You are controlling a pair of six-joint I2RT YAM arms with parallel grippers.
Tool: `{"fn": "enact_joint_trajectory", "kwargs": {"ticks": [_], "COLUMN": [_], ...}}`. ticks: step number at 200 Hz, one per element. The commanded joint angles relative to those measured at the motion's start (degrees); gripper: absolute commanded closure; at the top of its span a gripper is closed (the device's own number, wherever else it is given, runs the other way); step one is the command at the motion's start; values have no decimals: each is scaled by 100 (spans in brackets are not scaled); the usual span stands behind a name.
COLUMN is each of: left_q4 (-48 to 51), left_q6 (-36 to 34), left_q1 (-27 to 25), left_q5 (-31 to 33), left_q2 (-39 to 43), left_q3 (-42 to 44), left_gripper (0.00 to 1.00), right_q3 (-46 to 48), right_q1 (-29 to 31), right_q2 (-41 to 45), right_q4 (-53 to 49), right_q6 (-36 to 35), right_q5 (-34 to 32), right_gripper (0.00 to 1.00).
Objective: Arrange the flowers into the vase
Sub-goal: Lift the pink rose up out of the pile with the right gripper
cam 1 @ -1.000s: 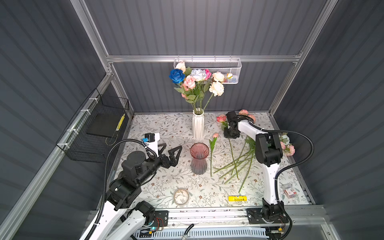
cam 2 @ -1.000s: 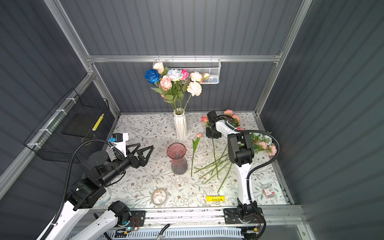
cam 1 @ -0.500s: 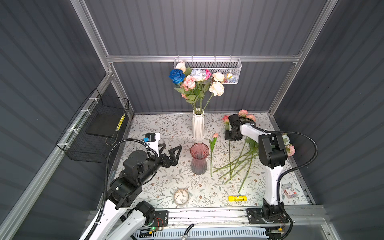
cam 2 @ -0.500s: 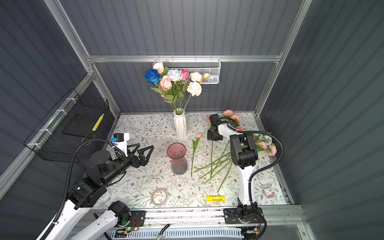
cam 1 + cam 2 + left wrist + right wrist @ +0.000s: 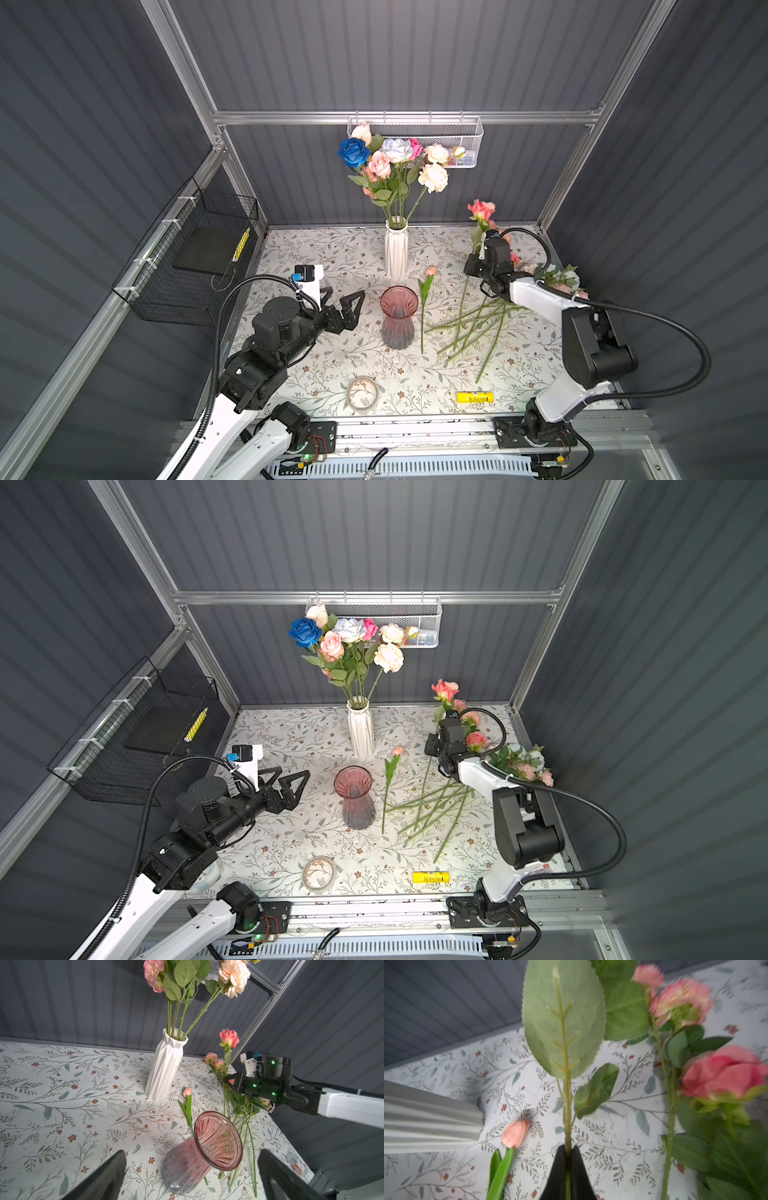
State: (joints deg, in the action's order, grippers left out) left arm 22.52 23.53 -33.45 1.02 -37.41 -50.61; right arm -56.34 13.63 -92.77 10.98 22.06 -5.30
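Flowers in deep blue, pink, cream and pale blue are stood upright in a white vase near the middle of the back edge of the table. Loose stems are spread flat toward the right edge, with several pink blooms bunched close against it. One pink rose is held raised above the table near the back right corner, its stem gripped below a large leaf by the closed jaws of the right gripper. A small peach tulip is laid just beside a pink glass vase at the table's middle. The left gripper is held near the left of that vase, jaws spread wide and apart from the glass.
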Motion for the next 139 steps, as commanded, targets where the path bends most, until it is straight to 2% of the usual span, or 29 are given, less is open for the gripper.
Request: {"fn": "enact_joint_trajectory", "kwargs": {"ticks": [1, 59, 83, 102, 120, 139], "left_q4": [41, -80, -90, -58, -6, 11], "left_q6": [-81, -155, -208, -272, -296, -296], "left_q1": [-34, -39, -39, -38, -38, -38], "left_q5": [74, 151, 103, 65, 140, 113], "left_q2": [39, 130, 145, 162, 180, 188], "left_q3": [-195, -186, -213, -213, -197, -211], "left_gripper": [0, 0, 0, 0, 0, 0], "right_q3": [344, 1043, 1224, 850, 237, -506], "right_q1": [-3, 316, 738, 1371, 2099, 2700], "right_q2": [692, 2560, 3716, 4269, 4447, 4202], "right_q4": [1089, 1550, 1548, 1165, 841, 551], "right_q6": [-34, -789, -1053, -1405, -1769, -1922], "right_q5": [-440, -991, -417, 38, 341, 889], "right_gripper": [100, 100, 100, 100, 100, 100]}}
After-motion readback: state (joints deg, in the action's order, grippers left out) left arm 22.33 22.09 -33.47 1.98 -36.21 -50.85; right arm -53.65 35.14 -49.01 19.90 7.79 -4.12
